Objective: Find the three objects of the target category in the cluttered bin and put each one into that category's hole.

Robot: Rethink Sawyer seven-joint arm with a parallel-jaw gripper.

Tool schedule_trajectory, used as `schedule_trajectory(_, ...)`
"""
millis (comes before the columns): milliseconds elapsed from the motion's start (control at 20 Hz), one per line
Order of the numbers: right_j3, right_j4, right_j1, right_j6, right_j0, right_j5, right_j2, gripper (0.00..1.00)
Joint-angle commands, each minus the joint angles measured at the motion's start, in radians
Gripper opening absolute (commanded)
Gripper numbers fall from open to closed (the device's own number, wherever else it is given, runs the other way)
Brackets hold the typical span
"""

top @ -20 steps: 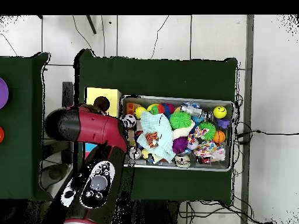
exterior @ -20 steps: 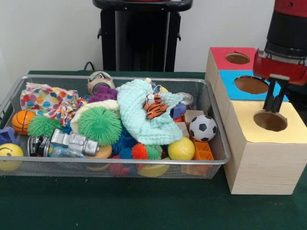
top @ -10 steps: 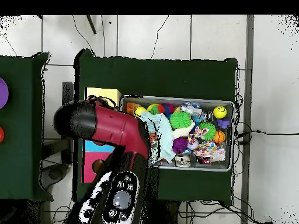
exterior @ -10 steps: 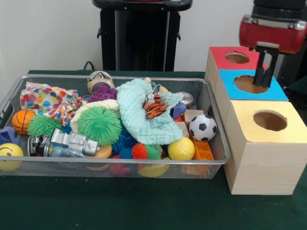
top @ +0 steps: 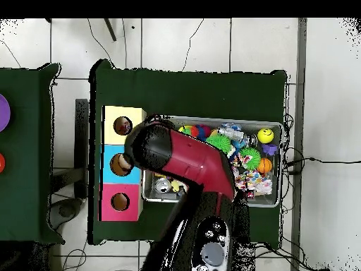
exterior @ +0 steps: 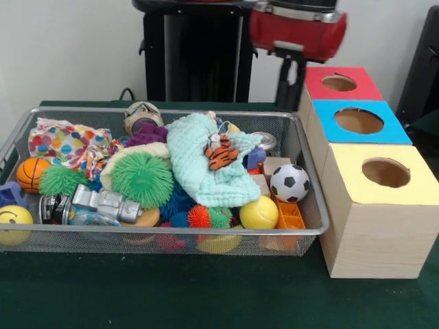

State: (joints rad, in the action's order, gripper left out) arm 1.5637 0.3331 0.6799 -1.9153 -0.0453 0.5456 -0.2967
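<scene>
The wire mesh bin (exterior: 171, 232) is full of toys. One white fabric piece with coloured dots (exterior: 68, 145) lies at its far left corner; it also shows in the overhead view (top: 254, 182). No other dotted piece shows. The yellow-topped box's hole (exterior: 386, 172) is at the near right, and in the overhead view (top: 122, 126) at the top of the box row. My gripper (exterior: 289, 96) hangs closed and empty over the bin's far right corner, beside the red-topped box. In the overhead view my arm (top: 183, 155) hides it and the bin's half nearest the boxes.
A mint-green cloth (exterior: 202, 164) with a tiger toy (exterior: 221, 152) lies mid-bin. A spiky green ball (exterior: 142, 178), a soccer ball (exterior: 290, 183) and a silver toy (exterior: 103, 202) lie around it. The blue-topped box (exterior: 359, 120) and the red-topped box (exterior: 339, 83) stand behind the yellow one.
My gripper has moved from over the yellow box's hole, past the blue box, to the bin's far right corner. The things in the bin have not moved.
</scene>
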Motion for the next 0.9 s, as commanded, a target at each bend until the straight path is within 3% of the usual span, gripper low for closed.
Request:
schedule_trajectory(50,0.167,-0.172,0.044,0.178,0.093,-0.009,0.142,0.00)
schedule_trajectory(250,0.192,-0.238,0.066,0.162,0.127,-0.015,0.159,0.00)
schedule_trajectory(300,0.197,-0.254,0.071,0.156,0.136,-0.016,0.166,1.00)
schedule_trajectory(550,0.273,-0.315,0.105,0.139,0.207,-0.077,0.218,1.00)
schedule_trajectory(900,0.369,-0.392,0.081,0.083,0.317,-0.206,0.285,1.00)
